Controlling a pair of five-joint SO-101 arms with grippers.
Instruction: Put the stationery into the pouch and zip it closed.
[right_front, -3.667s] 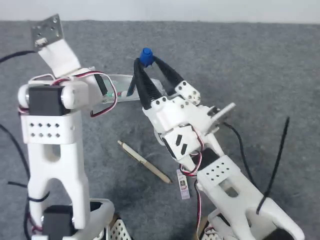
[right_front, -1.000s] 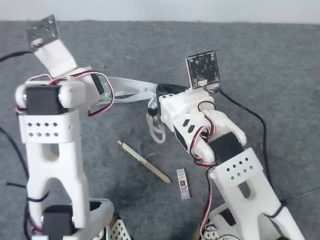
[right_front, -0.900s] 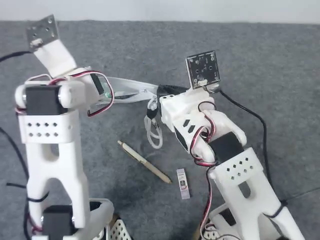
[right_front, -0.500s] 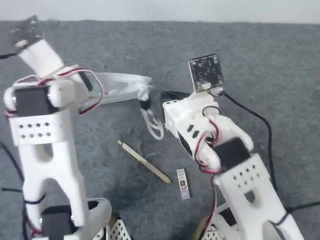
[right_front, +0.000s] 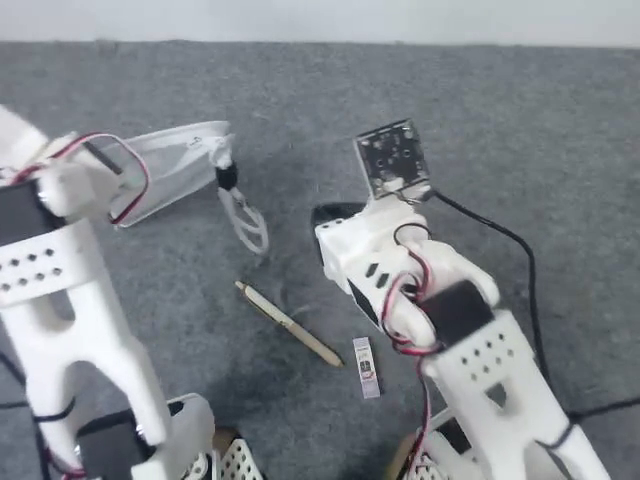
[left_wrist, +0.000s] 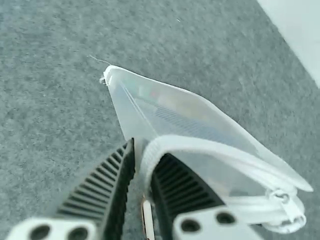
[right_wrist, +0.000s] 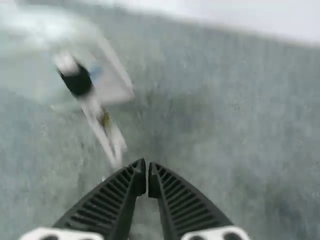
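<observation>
While the pouch (right_front: 175, 165) is kept pinched at the far left of the desk (right_front: 520, 150), pen (right_front: 290, 323) and small block (right_front: 367, 366) lie outside it.
Pouch rim is clamped in the left tool (left_wrist: 145, 152). Right tool (right_wrist: 147, 167) is pressed shut, empty, near the dangling cord (right_front: 245, 220). Risks judged: the thin rim could slip if the cord is tugged hard, and zipping now would shut the pen out.
</observation>
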